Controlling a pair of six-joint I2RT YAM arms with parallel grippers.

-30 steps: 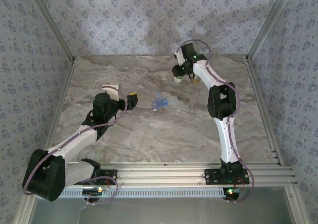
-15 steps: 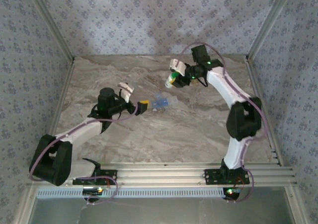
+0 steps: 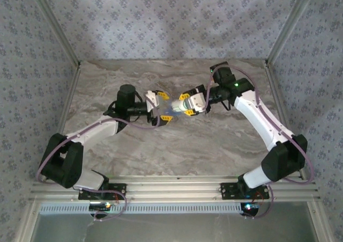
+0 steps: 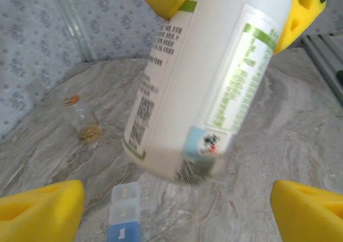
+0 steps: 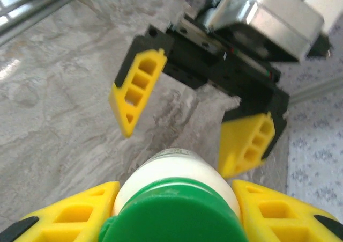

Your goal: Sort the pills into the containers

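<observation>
My right gripper [image 3: 186, 103] is shut on a white bottle [image 4: 209, 81] with a green cap [image 5: 171, 218]. It holds the bottle tilted in the air at mid-table, base toward the left arm. My left gripper [image 3: 162, 108] faces it, open, with its yellow fingertips [image 4: 43, 210] apart on either side of the bottle's base and not touching it. The translucent blue pill box [image 4: 124, 218], the containers, lies on the table below the bottle with its lids closed. In the right wrist view the left gripper [image 5: 190, 118] stands just past the bottle. Any pills in the bottle are hidden.
A small glass vial [image 4: 86, 121] with something amber at its bottom stands on the marble table [image 3: 177, 151] farther back. Aluminium rails [image 3: 214, 184] run along the near edge, and patterned walls close the other sides.
The right arm has carried the bottle from the back of the table to the middle, above the pill box. The left arm has swung right to meet it, jaws narrowing slightly.
</observation>
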